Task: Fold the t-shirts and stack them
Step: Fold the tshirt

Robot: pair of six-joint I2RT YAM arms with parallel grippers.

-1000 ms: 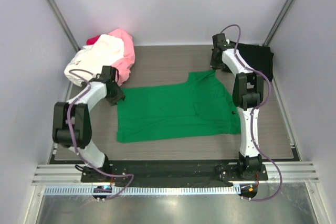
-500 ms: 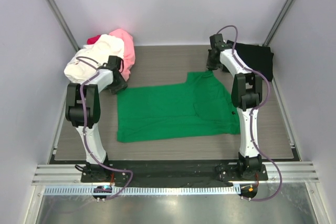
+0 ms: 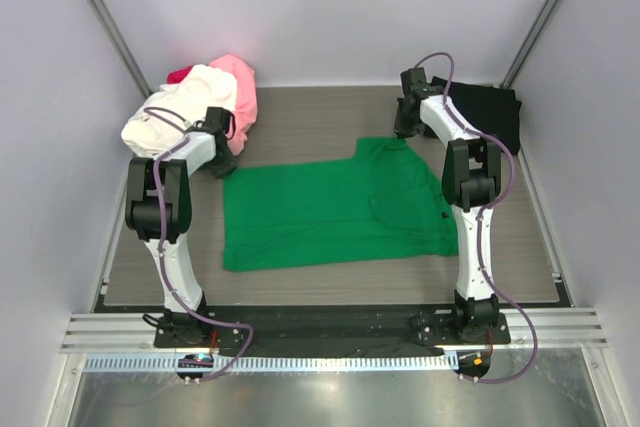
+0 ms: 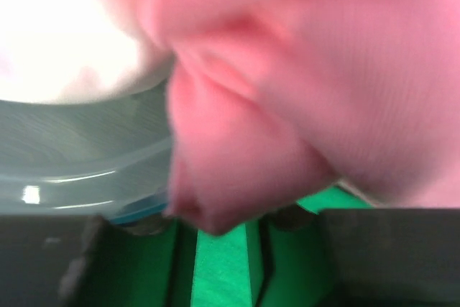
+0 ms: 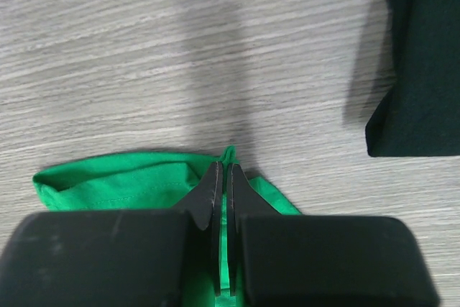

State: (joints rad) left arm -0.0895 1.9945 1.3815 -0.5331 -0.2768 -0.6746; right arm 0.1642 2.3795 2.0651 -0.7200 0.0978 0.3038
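The green t-shirt [image 3: 320, 212] lies flat on the table [image 3: 310, 112], apparently laid out for folding. The right gripper [image 5: 223, 177], its arm stretched far forward, pinches the shirt's far hem between closed jaws, with a peak of cloth just past the tips. The black t-shirt [image 5: 420, 55] lies ahead and to the right of them. The left gripper [image 3: 222, 159] sits low at the opposite corner, and the pink t-shirt [image 4: 287, 70] crowds above its jaws, whose state cannot be told.

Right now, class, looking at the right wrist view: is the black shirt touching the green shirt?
No, a strip of bare wooden table separates the black shirt from the green shirt.
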